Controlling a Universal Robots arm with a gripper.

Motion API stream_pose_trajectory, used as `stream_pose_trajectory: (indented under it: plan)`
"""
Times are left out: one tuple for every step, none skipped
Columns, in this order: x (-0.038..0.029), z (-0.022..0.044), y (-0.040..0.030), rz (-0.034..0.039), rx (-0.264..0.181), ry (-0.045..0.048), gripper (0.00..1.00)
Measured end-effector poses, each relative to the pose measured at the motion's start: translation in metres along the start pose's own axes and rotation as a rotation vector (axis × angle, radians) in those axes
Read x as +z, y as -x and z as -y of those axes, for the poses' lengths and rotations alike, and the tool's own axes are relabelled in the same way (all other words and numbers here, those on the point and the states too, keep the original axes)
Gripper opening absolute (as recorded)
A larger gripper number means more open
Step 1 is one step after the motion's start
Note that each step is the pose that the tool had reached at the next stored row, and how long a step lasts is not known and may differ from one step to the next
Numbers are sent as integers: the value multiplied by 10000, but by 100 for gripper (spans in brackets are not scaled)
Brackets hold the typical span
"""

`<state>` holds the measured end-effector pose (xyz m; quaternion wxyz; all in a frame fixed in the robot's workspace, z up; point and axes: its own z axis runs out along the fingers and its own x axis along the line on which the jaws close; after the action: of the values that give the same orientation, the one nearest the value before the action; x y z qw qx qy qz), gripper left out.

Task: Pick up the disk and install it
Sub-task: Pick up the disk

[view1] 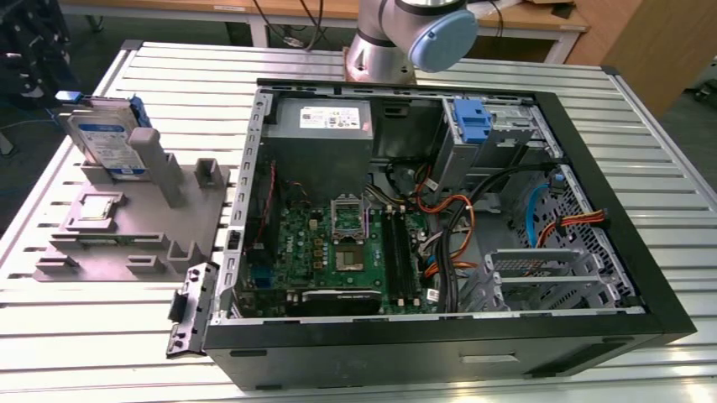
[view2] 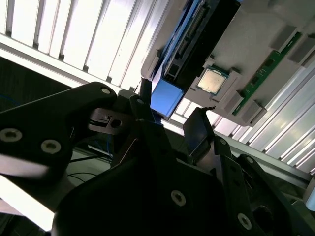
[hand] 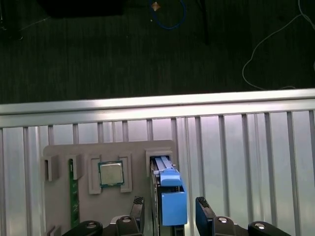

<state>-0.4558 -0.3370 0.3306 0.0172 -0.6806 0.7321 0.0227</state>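
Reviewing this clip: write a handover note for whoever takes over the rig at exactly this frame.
The tool is open and empty, straddling the blue end tab of the flat grey metal disk in its blue plastic carrier.
The disk stands upright in the grey plastic holder block on the slatted metal table, beside the open black computer case.
Done: tool lined up on the tab.
Left: disk not yet gripped, lifted or installed.

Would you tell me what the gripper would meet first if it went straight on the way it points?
Probably the disk: its blue end lies inside the open gripper in both wrist views; depth is unclear.
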Motion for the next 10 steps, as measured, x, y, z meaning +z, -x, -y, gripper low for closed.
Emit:
stream_pose_trajectory:
  plan:
    - [10, -3, -1, -1, 0, 2, 53]
    - [22, -4, -1, -1, -1, 2, 53]
    - [35, -6, -2, 0, -1, 1, 53]
    - [48, -7, -3, 0, -1, 1, 53]
    - [64, -7, -3, 0, 0, 3, 53]
    - [80, -7, -4, -1, 0, 5, 53]
    - [96, -7, -5, -1, 0, 6, 53]
    - [114, -7, -6, -1, 0, 7, 53]
    - [132, -7, -7, -1, 0, 8, 53]
    - [150, -7, -8, -1, 0, 8, 53]
